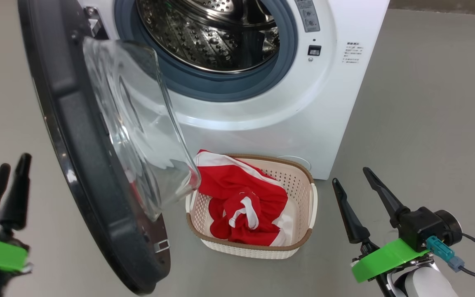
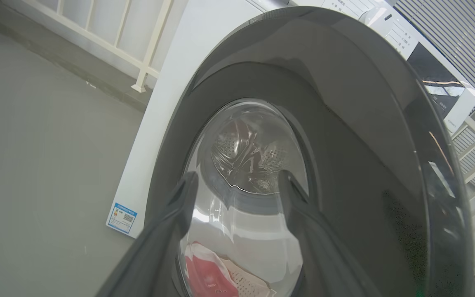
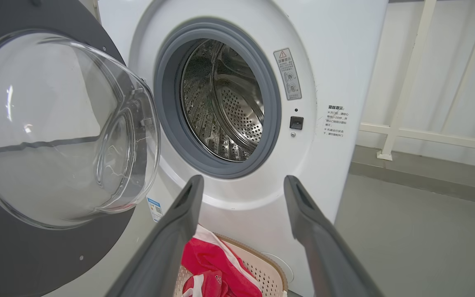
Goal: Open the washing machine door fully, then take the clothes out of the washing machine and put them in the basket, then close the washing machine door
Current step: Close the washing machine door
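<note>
1. Left jaws: parted, nothing held. The left fingers (image 1: 12,194) sit low on the left in the head view, on the outer side of the door (image 1: 83,165) and apart from it. In the left wrist view they aim straight at the door's glossy outer face (image 2: 344,123).
2. Right jaws: parted wide, empty. The right fingers (image 1: 346,210) are over the floor (image 1: 427,123) to the right of the basket (image 1: 303,198), well apart from the door.
3. Clothes (image 1: 241,194) lie heaped in the basket, which stands on the floor just before the machine (image 1: 262,123). The visible part of the drum (image 1: 212,37) is bare steel. By my reading, only the closing of the door is left.
4. Key relation: the door stands between the left jaws and the basket, so the left arm is nearer and already on the push side.
5. Door heading: it is hinged at the machine's left and swung out towards the robot, free edge nearest the camera. The glass bowl (image 1: 138,123) bulges right, towards the basket.
6. The door is round, so it has no long axis. Its plane runs from the hinge outward, roughly square to the machine front.
7. Judgement: closing calls for a push on the outer face, rightward and away.
8. Watch: the bowl overlaps the basket's left rim in the head view, and I cannot tell the height clearance.
</note>
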Robot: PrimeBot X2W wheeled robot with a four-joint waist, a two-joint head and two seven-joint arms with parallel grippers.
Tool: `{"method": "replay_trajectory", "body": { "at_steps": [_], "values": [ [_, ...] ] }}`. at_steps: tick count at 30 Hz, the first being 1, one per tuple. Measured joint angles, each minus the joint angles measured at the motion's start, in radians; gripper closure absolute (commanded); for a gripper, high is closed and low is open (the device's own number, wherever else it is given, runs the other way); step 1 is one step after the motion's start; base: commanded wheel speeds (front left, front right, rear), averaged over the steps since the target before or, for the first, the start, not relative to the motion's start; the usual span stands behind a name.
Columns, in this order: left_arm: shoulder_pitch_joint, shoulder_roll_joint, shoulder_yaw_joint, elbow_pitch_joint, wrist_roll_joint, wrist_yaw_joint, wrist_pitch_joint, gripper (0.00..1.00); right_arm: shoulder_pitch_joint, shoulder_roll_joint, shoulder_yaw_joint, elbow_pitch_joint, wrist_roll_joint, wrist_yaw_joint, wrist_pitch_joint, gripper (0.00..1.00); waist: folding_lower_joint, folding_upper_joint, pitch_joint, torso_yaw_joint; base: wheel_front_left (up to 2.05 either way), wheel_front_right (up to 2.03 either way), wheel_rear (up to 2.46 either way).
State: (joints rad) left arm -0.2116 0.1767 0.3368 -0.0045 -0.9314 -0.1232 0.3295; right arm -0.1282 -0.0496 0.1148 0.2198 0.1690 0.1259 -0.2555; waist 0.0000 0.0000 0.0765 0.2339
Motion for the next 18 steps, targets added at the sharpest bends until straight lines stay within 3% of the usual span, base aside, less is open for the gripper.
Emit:
{"method": "replay_trajectory", "body": {
  "at_steps": [9,13,18],
  "values": [
    [0.15,0.123,-0.202,-0.036,0.26,-0.001,-0.421,0.0,0.002,0.0,-0.008,-0.006,0.001,0.0,0.0,0.0,0.0,0.0,-0.022,-0.011,0.0,0.0,0.0],
    [0.194,0.13,-0.233,-0.036,0.36,-0.001,-0.521,0.0,0.003,0.0,-0.01,-0.008,0.007,0.0,0.0,0.0,0.0,0.0,-0.03,-0.014,0.0,0.0,0.0],
    [0.237,0.129,-0.264,-0.043,0.432,-0.001,-0.563,0.0,0.01,0.0,-0.01,-0.012,0.01,0.0,0.0,0.0,0.0,0.0,-0.036,-0.019,0.0,0.0,0.0]
  ]
}}
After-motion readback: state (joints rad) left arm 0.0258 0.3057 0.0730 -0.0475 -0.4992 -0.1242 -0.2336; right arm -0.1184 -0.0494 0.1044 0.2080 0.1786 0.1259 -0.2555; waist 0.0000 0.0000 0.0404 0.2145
